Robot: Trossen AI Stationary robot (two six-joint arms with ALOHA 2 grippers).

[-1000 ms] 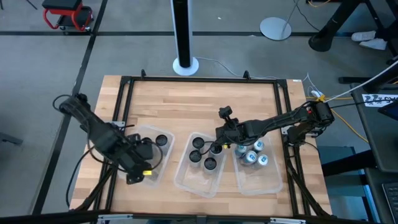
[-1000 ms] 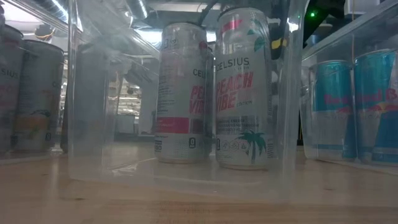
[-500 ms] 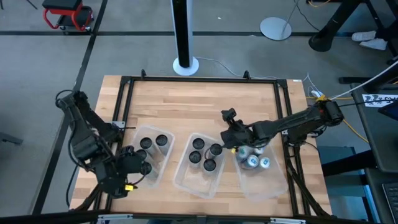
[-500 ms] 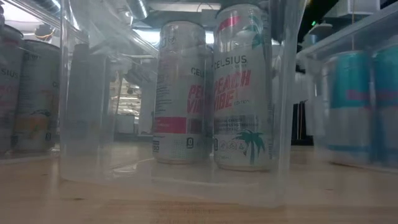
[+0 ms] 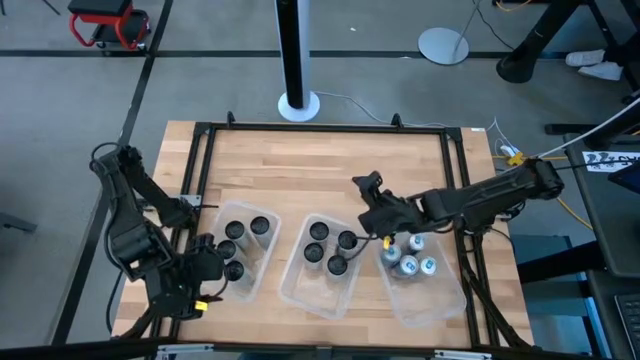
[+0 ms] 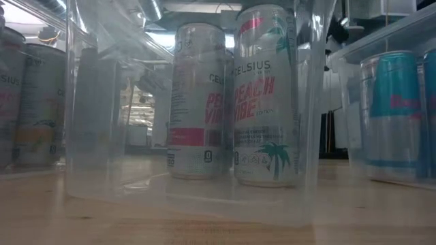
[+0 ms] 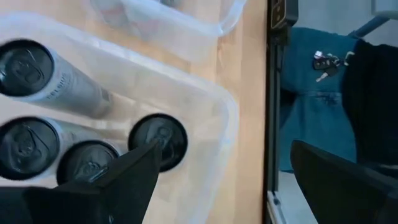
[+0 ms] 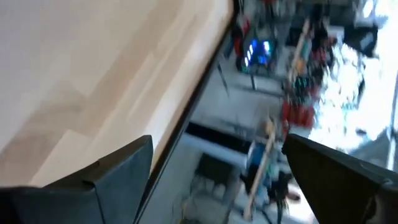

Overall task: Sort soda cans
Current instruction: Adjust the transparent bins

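Hovering with fingers apart and empty, the right gripper sat above the bare table behind the middle bin; the left gripper, likewise apart, hung over black-topped cans

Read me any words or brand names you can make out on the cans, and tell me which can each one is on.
"CELSIUS" and "PEACH VIBE": on the nearer white can in the middle bin, low view.
"PEACH VIBE", partly hidden: on the white can behind it.
Fine print on both: too small to read.
Blue cans on the right: pink lettering, too blurred.
Side print on a black-topped can, left wrist view: unreadable.
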